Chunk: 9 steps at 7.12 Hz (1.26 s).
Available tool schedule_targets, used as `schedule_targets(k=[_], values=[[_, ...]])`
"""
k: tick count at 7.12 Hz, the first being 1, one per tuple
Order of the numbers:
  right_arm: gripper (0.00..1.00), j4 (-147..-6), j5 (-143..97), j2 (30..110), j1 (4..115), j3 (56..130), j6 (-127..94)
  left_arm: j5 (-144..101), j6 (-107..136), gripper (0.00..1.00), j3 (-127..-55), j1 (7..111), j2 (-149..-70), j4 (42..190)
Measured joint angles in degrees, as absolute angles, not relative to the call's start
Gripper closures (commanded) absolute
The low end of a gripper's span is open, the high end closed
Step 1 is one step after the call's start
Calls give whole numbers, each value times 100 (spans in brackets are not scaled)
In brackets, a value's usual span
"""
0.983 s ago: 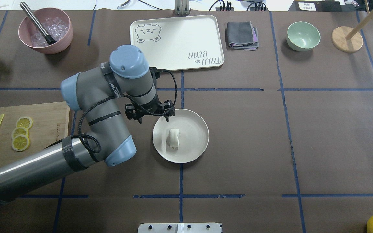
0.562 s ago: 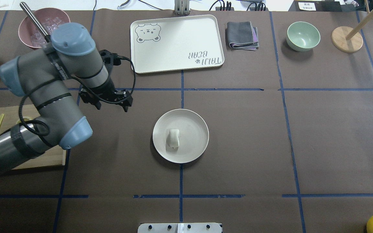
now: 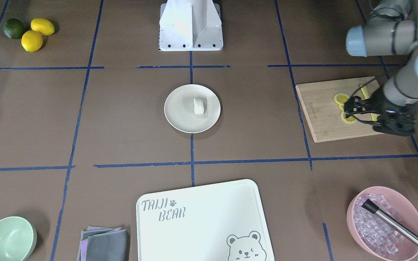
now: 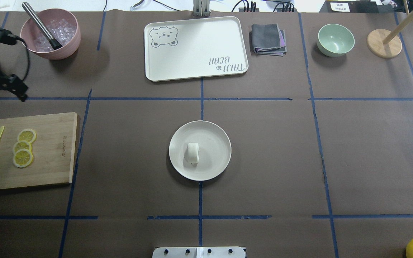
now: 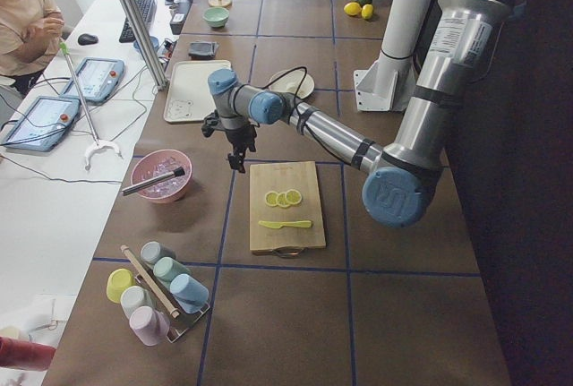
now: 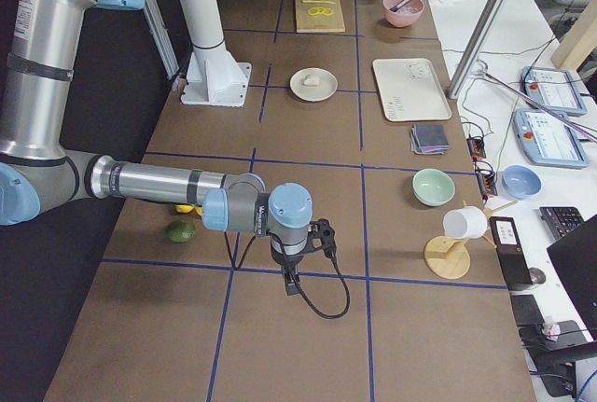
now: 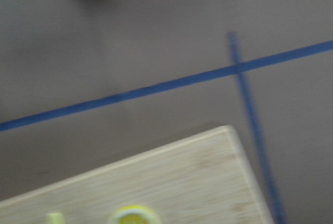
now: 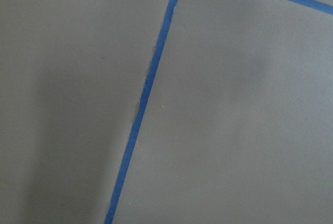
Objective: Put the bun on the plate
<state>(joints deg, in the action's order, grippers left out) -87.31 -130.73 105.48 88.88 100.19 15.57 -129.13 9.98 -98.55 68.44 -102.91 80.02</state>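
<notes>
Plainly, the bun [image 4: 192, 153] lies on the plate [image 4: 216, 138], resting on its floor a little to my left of the middle and touching nothing else. Its long axis runs straight away from my base toward the far side of the tabletop [image 4: 281, 161].

My left end effector [image 3: 351, 108] hangs raised above the tabletop near the cutting board [image 4: 48, 150] with its lemon slices [image 4: 23, 147], well apart from the plate. Its jaws stand parted and there is nothing between them. From there the bun lies off to my right, across a broad stretch of brown tabletop.

My right end effector [image 6: 291, 283] shows only in the side view from my right, raised well above the tabletop at that far end. I cannot tell from that view whether its fingers are parted or closed. Its wrist camera sees only brown surface and blue tape.

Of the two, I judge the left to be the nearer to the plate, since the right sits outside both the overhead and the front view.

With the bun settled inside the rim and both arms away from it, I judge the placing done. Were the bun to need a touch, the reach would go rightward from my left arm, closing across the short width.
</notes>
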Motion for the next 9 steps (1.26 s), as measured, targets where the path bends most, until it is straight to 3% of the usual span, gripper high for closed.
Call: schedule_targets(k=[4,9], values=[[0,-8793,-13104,10188,9030,9919,1239,-13804,-1125,0,-8813,8795,-9363,8054],[0,-8763,-13105,10169,9035,9921,1178,-13609,-1285,0,-8766,9009,-8743,8866]])
